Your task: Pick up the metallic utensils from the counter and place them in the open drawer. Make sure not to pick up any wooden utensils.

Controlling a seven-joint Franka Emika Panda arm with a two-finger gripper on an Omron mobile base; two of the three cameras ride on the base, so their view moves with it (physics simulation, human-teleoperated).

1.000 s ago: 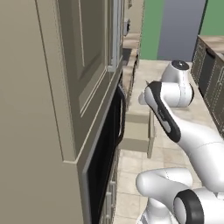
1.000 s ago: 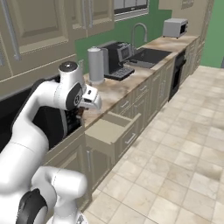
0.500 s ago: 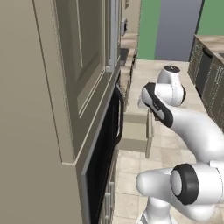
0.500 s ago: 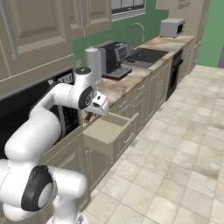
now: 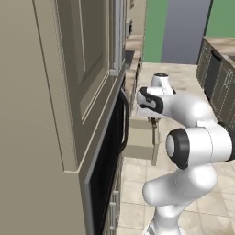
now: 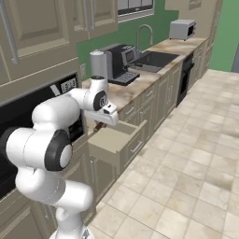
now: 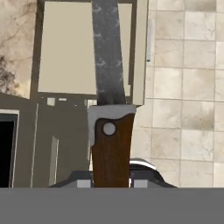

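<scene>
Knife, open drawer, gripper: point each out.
knife (image 7: 107,65), hand view, on the grey blade.
open drawer (image 6: 112,139), right base view, on its inner floor.
gripper (image 7: 111,181), hand view, at the handle between the fingertips.

The open drawer (image 5: 141,139) juts from the cabinet run at centre; the gripper (image 5: 154,121) hangs over its 2 o'clock corner, a brown handle (image 5: 153,122) showing beneath.
</scene>
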